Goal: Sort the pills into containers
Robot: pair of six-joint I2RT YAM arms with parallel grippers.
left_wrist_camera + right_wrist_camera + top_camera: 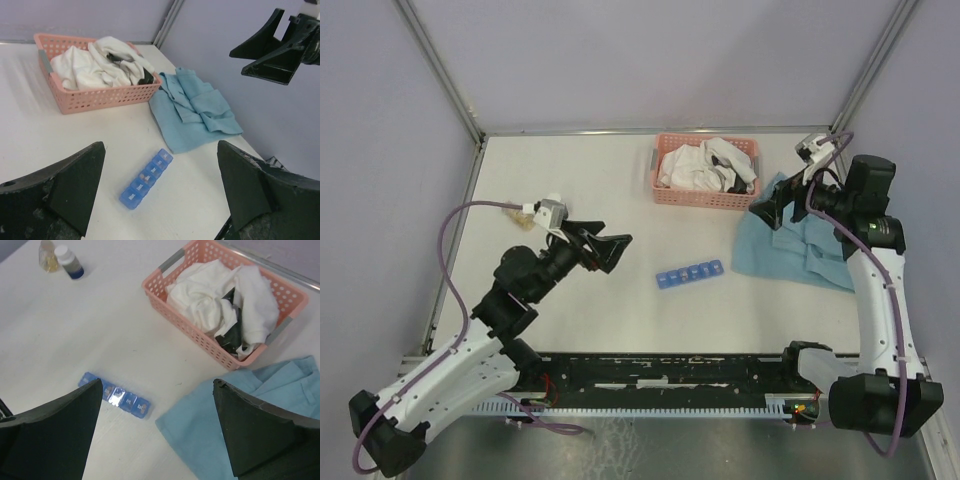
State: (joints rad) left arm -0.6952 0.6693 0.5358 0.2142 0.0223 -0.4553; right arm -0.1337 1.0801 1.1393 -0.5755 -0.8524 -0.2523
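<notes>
Pill organiser (688, 273) on bench (570, 180), cloth (790, 245) at its 2 o'clock. Both jaws wide apart, empty. A careless nudge could skid it.

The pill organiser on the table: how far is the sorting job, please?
Done: hard to say. The blue organiser appears shut, and pale specks show through some lids. In hand: nothing. The left gripper and the right gripper hang open and empty above the table. Left: the clear bottle and the white-capped bottle stand far from the organiser, so pills probably wait there.
</notes>
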